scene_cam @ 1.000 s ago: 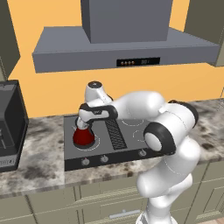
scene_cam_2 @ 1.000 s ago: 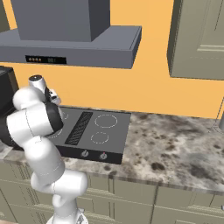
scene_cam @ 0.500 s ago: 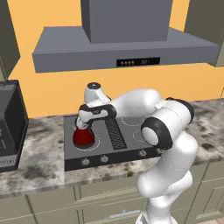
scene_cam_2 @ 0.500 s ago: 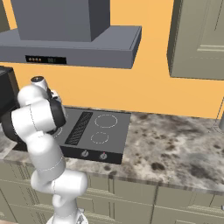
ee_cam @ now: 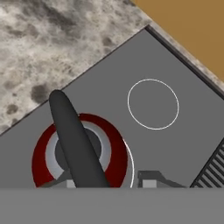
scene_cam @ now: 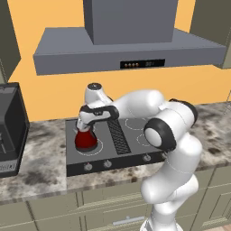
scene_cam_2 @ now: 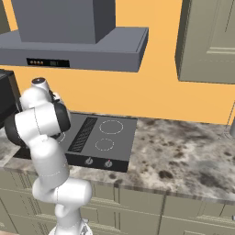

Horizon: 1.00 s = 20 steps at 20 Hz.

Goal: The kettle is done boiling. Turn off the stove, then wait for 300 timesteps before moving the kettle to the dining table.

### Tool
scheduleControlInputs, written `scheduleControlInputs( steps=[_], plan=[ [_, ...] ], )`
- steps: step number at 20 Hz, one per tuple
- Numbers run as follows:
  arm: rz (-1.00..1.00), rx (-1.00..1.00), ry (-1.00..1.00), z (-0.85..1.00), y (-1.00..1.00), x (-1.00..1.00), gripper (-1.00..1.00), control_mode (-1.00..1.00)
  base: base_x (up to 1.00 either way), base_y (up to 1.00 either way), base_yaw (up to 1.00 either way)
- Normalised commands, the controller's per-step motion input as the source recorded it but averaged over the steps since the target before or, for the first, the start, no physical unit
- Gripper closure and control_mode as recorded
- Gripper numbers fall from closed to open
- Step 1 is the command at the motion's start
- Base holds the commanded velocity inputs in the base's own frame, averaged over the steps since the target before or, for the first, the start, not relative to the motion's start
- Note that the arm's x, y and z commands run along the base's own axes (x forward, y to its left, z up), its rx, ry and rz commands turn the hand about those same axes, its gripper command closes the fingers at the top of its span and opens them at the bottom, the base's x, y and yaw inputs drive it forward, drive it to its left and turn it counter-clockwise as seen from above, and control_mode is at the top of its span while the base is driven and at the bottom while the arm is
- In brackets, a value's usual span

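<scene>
— Jaws first: how did they stand?
— Hard to call. From the hand view the gripper showed just two small grey tips at the bottom edge, one on each side of the black handle of the kettle. They straddled it, but I could not tell whether they pinched it or stood spread around it.
— And from the base cameras?
— On the left base view the gripper sat directly on top of the kettle, its fingers hidden against the dark handle. No help there.
— Where was the kettle?
— On the stove, over the front-left burner ring, near the left edge of the cooktop. Its silver-grey lid faced the hand camera. A second white ring lay bare just behind it, and the black grille ran down the middle of the stove beside it.
— Knobs?
— Four along the front face; I could not read their setting at that size.
— Anything around the stove?
— Speckled counter on both sides, a black appliance at the far left, the grey range hood overhead. From the right base view the arm's own bulk covered the kettle; the stove showed its two right burners.
</scene>
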Motion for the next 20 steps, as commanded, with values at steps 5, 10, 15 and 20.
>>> scheduleControlInputs(
  steps=[5,10,15,20],
  plan=[
    [0.00,0.00,0.00,-0.14,0.04,-0.11,1.00,-1.00,0.00,0.00,0.00],
    [0.00,0.00,-0.10,-0.02,0.02,-0.40,1.00,-1.00,0.00,0.00,0.00],
    [0.00,-0.01,-0.22,0.25,0.00,-0.66,1.00,-1.00,0.00,0.00,0.00],
    [0.00,0.01,-0.14,0.44,-0.05,-0.54,1.00,-1.00,0.00,0.00,0.00]
  ],
)
